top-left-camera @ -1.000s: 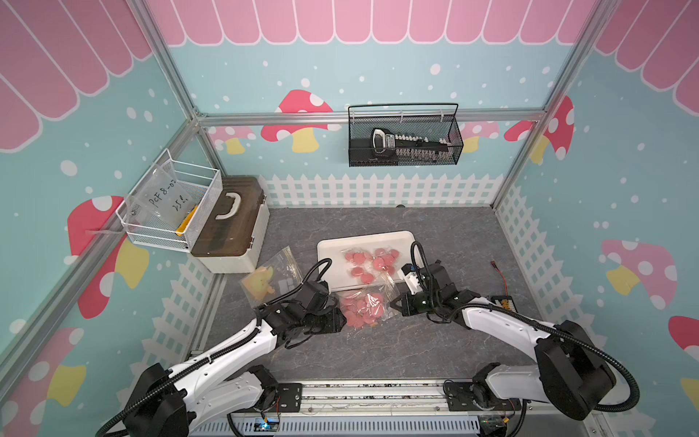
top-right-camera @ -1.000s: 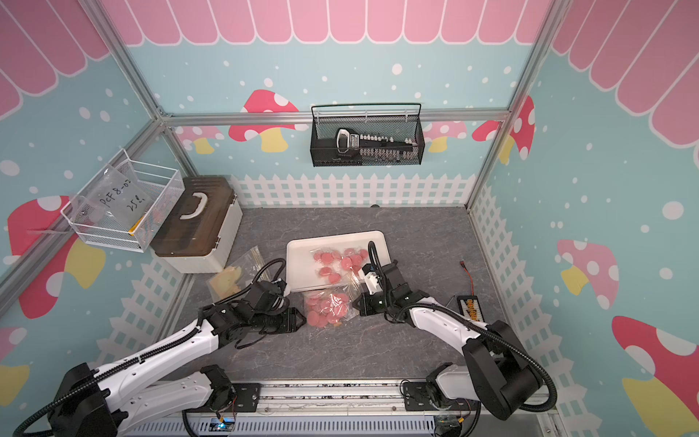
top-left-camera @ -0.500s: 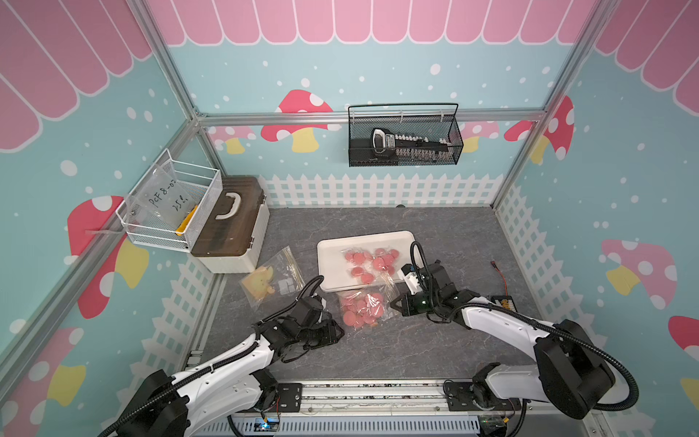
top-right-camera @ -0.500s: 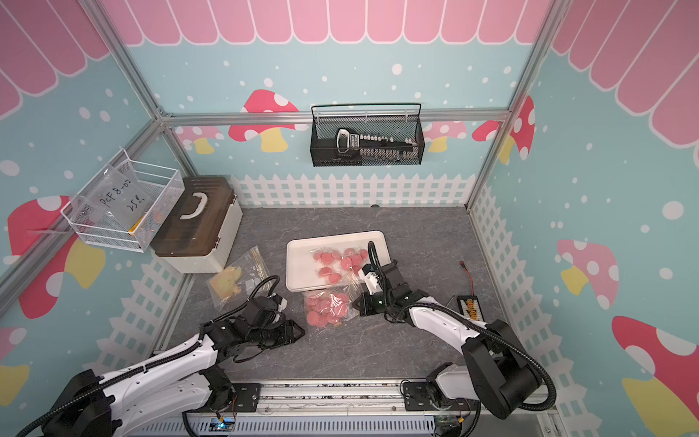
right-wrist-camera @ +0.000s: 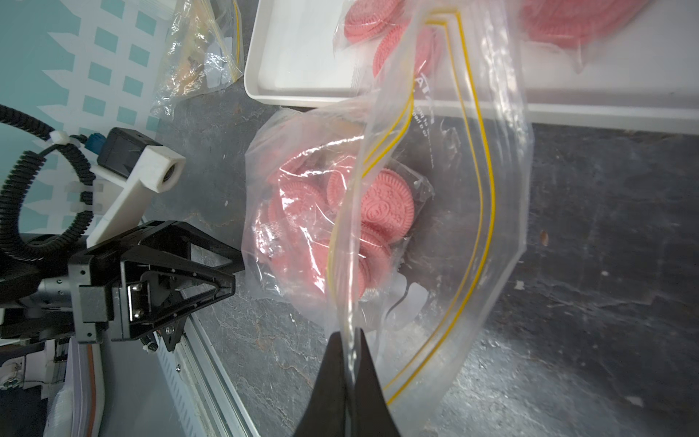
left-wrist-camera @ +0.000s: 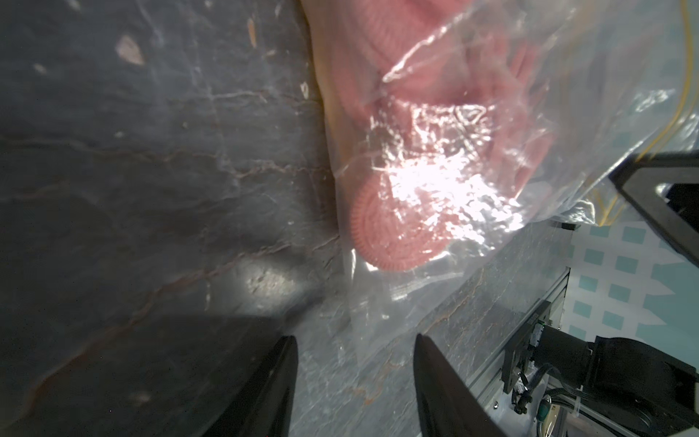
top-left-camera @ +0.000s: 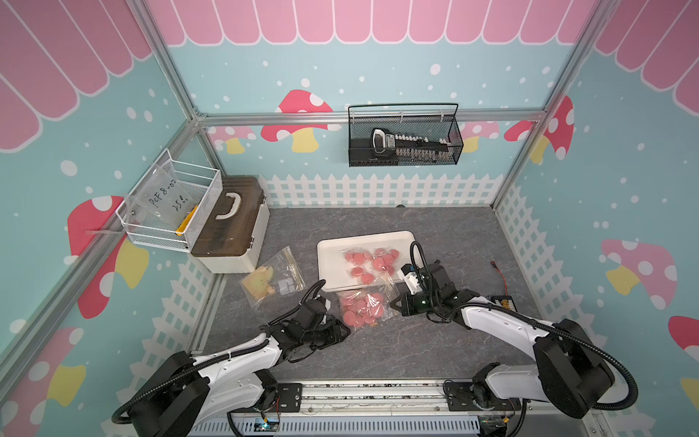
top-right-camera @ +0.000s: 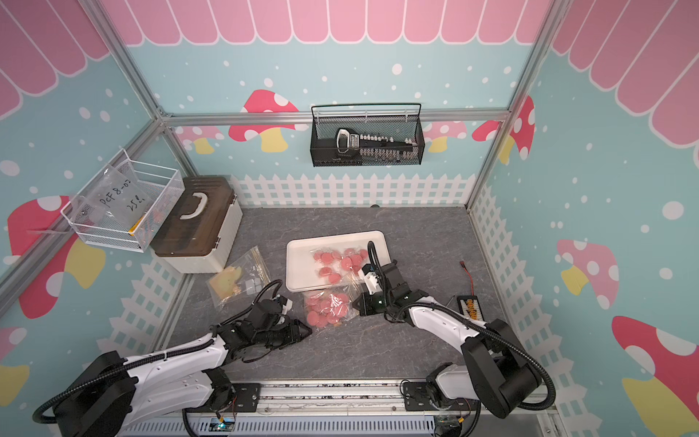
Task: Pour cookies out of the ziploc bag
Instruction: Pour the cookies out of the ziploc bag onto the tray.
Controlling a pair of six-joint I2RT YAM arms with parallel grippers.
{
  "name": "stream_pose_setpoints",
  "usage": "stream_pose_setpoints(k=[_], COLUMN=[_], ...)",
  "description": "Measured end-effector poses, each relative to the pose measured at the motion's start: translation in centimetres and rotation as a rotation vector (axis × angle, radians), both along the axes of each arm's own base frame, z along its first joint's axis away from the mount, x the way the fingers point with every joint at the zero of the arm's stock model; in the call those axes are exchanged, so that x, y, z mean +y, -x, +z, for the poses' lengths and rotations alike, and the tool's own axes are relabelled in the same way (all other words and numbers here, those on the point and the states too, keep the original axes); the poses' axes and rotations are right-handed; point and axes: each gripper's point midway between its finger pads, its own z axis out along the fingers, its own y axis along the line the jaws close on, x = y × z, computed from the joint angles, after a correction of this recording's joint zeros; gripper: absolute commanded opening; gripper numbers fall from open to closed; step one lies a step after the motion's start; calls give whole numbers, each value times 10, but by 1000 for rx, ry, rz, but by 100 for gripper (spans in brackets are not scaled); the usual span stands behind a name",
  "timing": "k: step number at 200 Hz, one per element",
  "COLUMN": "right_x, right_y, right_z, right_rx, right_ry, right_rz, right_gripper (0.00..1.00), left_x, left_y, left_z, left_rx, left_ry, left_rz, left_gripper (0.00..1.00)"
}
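Observation:
The clear ziploc bag (top-left-camera: 361, 307) (top-right-camera: 328, 307) lies on the grey table just in front of the white tray (top-left-camera: 333, 265). Pink cookies (right-wrist-camera: 386, 204) fill its lower part, and more cookies (top-left-camera: 372, 260) lie on the tray. My right gripper (right-wrist-camera: 350, 336) (top-left-camera: 395, 302) is shut on the bag's plastic rim by the yellow zip line and holds the mouth up. My left gripper (left-wrist-camera: 353, 340) (top-left-camera: 346, 333) stands open low over the table at the bag's front left corner. Only a thin edge of plastic reaches toward its fingers, and it grips nothing.
A second ziploc bag (top-left-camera: 272, 280) with yellow contents lies left of the tray. A brown-lidded white box (top-left-camera: 230, 223) and a white wire basket (top-left-camera: 170, 208) stand at the back left. A battery with a cable (top-left-camera: 503, 300) lies at the right. A black mesh basket (top-left-camera: 404, 140) hangs on the back wall.
My left gripper has come down toward the table at the bag's left side, and its jaws have narrowed a little. The right gripper and the bag have stayed put.

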Motion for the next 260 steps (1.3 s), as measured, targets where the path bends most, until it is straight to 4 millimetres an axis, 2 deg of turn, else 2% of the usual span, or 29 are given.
stream_pose_setpoints(k=[52,180,260], right_x=[2,1,1], right_y=[-2,-2,-2], right_z=[5,2,2], right_rx=[-6,1,1], right_ry=[-5,0,0], right_rz=[1,1,1], right_gripper=[0,0,0], left_x=[-12,-28,-24], left_y=[-3,-3,-4], left_z=[0,-2,-3], left_rx=[-13,-21,-37], left_ry=[33,106,97], left_rz=[-10,3,21], left_gripper=[52,40,31])
